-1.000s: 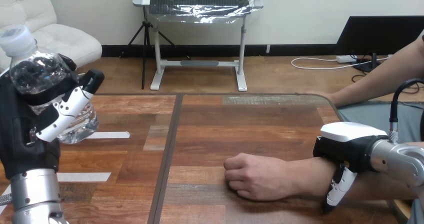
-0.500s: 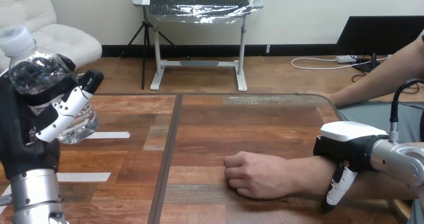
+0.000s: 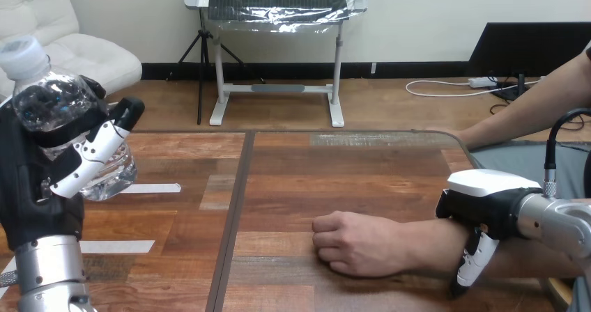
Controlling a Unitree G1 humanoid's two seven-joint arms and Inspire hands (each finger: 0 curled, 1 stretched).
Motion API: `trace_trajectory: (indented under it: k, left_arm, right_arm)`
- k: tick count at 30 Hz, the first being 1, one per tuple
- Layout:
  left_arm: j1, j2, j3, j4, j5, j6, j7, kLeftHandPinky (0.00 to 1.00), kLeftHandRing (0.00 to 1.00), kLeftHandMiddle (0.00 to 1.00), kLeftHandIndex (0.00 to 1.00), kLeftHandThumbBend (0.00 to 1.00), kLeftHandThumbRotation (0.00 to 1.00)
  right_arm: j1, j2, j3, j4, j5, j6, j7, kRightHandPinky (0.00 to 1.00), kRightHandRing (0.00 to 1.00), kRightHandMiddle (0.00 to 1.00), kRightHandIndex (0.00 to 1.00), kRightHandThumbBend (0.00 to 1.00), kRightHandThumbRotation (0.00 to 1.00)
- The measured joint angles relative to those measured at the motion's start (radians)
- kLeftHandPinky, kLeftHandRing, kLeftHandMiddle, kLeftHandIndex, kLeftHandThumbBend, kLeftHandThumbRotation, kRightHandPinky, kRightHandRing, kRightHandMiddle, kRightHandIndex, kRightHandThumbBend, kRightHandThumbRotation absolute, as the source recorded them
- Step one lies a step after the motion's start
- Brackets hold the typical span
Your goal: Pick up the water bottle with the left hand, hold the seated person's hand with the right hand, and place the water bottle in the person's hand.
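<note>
The water bottle [image 3: 52,99] is clear thin plastic with a white cap [image 3: 28,51]. It looks fairly light, slick and liable to dent, so the ribbed middle of the body is the sensible place to grip, firmly but without crushing. It is already off the counter [image 3: 334,180], raised at the near left and tilted a little. The left hand [image 3: 35,186] is closed round its body, with fingers [image 3: 94,152] wrapped across the front and the cap standing clear above. At the near right, the right hand [image 3: 488,200] lies over the person's wrist [image 3: 428,246] with one digit hooked down its near side. That looks like a clasp, though the far side is hidden. The person's hand [image 3: 355,246] rests on the counter as a closed fist, well apart from the bottle, and I judge it must open to receive it.
</note>
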State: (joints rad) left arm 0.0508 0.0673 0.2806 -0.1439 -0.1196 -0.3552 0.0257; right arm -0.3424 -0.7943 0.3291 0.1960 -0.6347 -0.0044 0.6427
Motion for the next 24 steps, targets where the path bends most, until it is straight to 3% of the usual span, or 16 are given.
trace_trajectory:
  k: [7, 24]
  left_arm:
    - [0.000, 0.000, 0.000, 0.000, -0.001, 0.000, -0.002, 0.21, 0.26, 0.32, 0.38, 0.50, 0.00]
    - [0.000, 0.000, 0.000, 0.000, -0.005, 0.000, -0.006, 0.21, 0.26, 0.32, 0.38, 0.48, 0.00]
  right_arm:
    - [0.000, 0.000, -0.008, -0.019, 0.001, 0.031, 0.041, 0.60, 0.78, 0.80, 0.84, 1.00, 0.44]
    - [0.002, 0.001, -0.012, -0.020, 0.017, -0.012, 0.031, 0.62, 0.85, 0.88, 0.90, 1.00, 0.50]
